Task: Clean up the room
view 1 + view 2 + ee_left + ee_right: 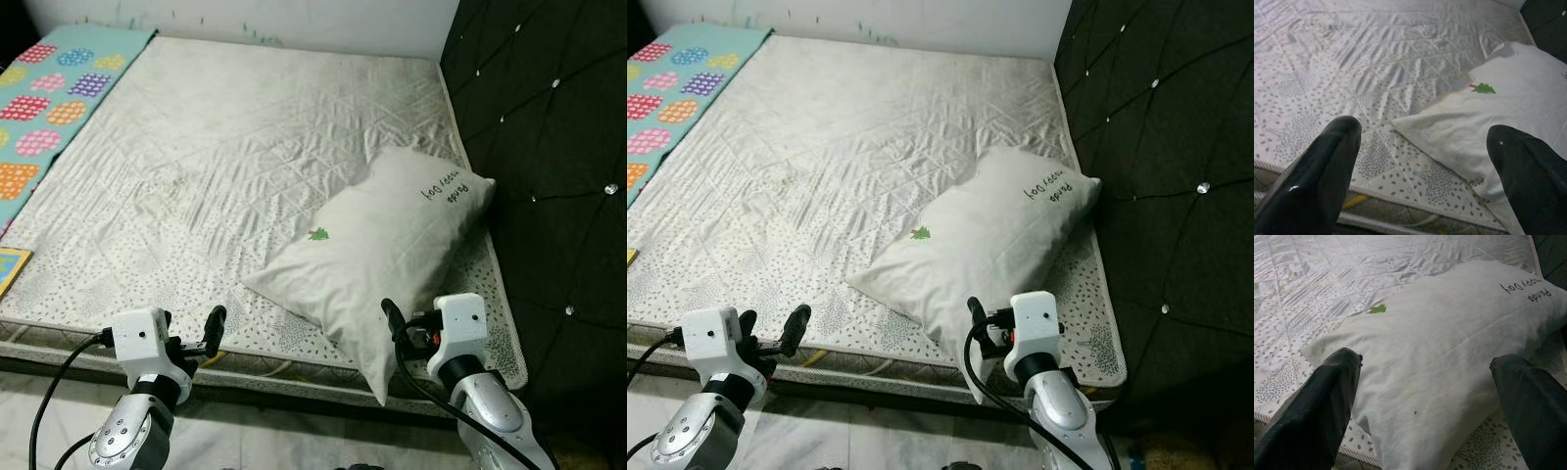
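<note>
A white pillow (392,245) lies slantwise on the bed (225,147), in the lower right of the head views, its far end close to the dark tufted headboard (549,147) and its near corner hanging just over the mattress edge. It carries a small green tree mark (318,233) and a line of dark handwriting near the headboard end.

The right gripper (1425,401) is held at the foot-side edge of the bed, right in front of the pillow's near corner. Its fingers (1327,401) are spread wide apart with nothing between them; seen from the wrist, the pillow's near end lies in the gap ahead of them, one finger over the mattress edge and the other toward the headboard side. The fingers do not appear to touch the pillow.

The left gripper (1425,171) sits at the lower left of the frame, also at the mattress edge, fingers (1322,171) parted and empty. The pillow's pointed corner lies ahead of it, off toward the right finger, apart from both.

A turquoise mat with coloured patches (49,98) runs along the upper left.
</note>
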`<state>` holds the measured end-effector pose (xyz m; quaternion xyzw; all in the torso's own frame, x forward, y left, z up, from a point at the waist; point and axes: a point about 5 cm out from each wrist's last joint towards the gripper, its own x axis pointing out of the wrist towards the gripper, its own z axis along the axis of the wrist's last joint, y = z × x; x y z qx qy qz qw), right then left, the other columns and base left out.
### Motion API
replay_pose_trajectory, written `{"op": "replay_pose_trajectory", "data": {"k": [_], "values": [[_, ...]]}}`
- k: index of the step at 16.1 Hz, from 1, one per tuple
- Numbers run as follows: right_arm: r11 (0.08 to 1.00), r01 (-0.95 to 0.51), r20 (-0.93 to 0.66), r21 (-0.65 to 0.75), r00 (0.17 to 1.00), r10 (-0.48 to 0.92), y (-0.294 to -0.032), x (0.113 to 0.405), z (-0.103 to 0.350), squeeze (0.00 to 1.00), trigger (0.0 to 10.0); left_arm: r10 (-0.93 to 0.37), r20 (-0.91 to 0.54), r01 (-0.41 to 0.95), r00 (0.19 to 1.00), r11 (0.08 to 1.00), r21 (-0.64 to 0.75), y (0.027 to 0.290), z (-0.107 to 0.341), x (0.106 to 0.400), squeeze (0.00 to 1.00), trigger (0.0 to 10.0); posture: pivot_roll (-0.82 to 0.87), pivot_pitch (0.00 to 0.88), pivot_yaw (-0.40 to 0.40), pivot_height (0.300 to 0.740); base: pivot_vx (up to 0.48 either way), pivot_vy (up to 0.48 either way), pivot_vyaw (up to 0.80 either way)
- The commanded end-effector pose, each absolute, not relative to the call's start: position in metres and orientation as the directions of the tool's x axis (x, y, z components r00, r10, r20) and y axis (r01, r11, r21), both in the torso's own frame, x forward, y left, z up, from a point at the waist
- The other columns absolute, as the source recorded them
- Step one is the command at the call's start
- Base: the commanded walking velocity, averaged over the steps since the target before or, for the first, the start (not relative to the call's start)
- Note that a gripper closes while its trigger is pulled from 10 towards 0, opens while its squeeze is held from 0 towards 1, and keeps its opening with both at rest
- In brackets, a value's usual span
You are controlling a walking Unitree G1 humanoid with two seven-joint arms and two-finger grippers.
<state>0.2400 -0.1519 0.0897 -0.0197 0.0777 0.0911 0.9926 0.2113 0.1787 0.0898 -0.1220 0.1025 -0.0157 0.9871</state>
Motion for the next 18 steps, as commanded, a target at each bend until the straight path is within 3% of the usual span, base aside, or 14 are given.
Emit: {"op": "replay_pose_trajectory", "data": {"k": [1, 10, 18], "values": [[0.98, -0.196, -0.161, -0.023, 0.969, 0.189, -0.1509, 0.2381, 0.091, 0.0, 10.0, -0.048, -0.195, 0.0, 0.98, 0.971, -0.241, 0.1798, 0.0934, 0.21, 0.0, 10.0, -0.12, 0.175, -0.016, 0.732, 0.0, 0.0, 0.0], [0.979, -0.204, -0.157, -0.027, 0.968, 0.197, -0.1495, 0.2417, 0.0931, 0.0, 10.0, -0.042, -0.192, -0.006, 0.98, 0.97, -0.241, 0.1798, 0.0946, 0.2141, 0.0, 10.0, -0.12, 0.173, -0.017, 0.624, 0.0, 0.0, 0.0], [0.977, -0.211, -0.16, -0.026, 0.966, 0.204, -0.1491, 0.2438, 0.0924, 0.0, 10.0, -0.037, -0.167, -0.005, 0.985, 0.969, -0.246, 0.1793, 0.0977, 0.2147, 0.0, 10.0, -0.12, 0.165, -0.02, 0.624, 0.0, 0.0, 0.0]]}}
